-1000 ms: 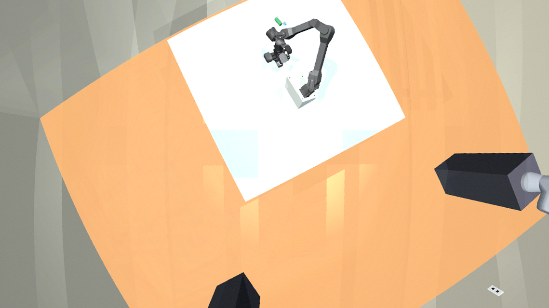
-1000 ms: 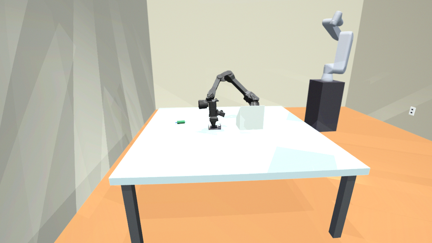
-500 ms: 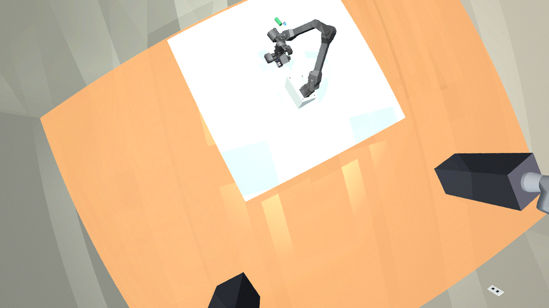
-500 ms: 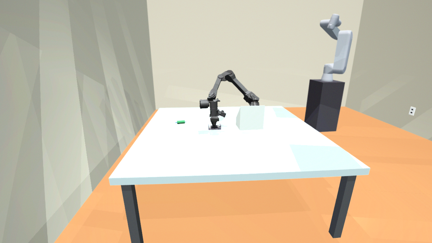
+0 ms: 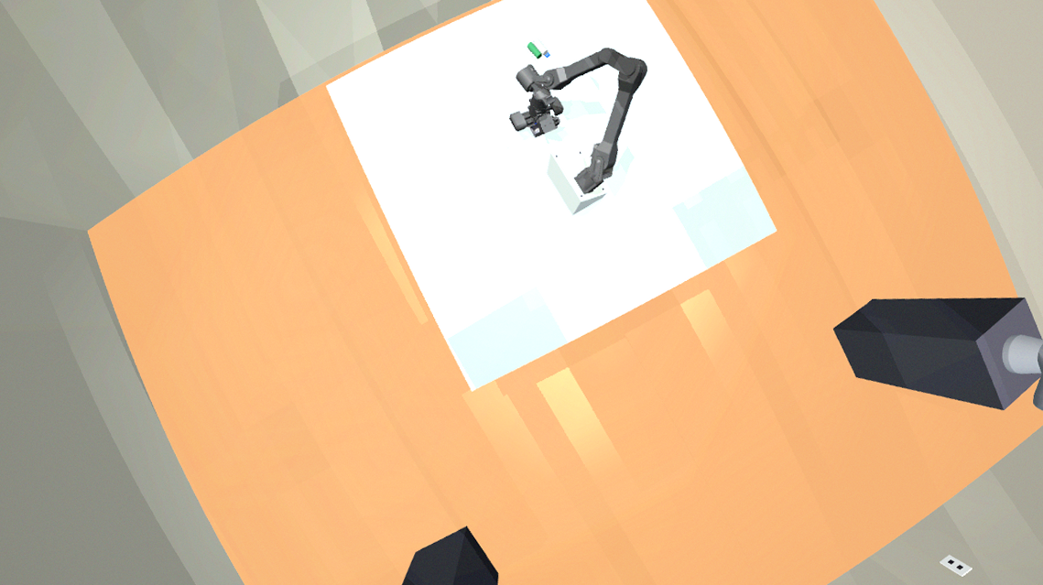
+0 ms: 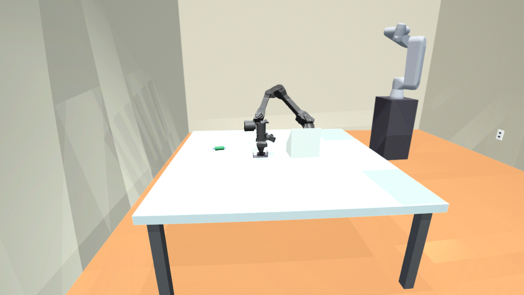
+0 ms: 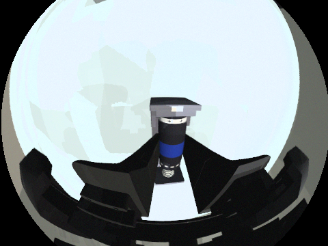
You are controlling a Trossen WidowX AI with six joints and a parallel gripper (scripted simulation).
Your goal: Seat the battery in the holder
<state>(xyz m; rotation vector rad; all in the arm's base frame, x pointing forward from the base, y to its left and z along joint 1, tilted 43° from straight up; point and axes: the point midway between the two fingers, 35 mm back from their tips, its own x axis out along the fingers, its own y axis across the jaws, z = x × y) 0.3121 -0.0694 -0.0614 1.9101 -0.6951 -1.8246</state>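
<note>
Low over the white table (image 6: 226, 190), the gripper (image 7: 171, 173) is clamped on the battery (image 7: 171, 143) — black with a blue band — which lies lengthwise in the holder (image 7: 175, 109), far end at the grey end block, near end by what looks like the spring. Whether the terminal sits under the lip or rides on top can't be told from here. Risks, as I judge them: pushing down or forward now could jam it past the lip or load the holder; releasing while it's tilted could let the spring pop it out; fingers dragging on retreat could skew it. Green cylinder (image 6: 219, 148) lies well apart — irrelevant.
</note>
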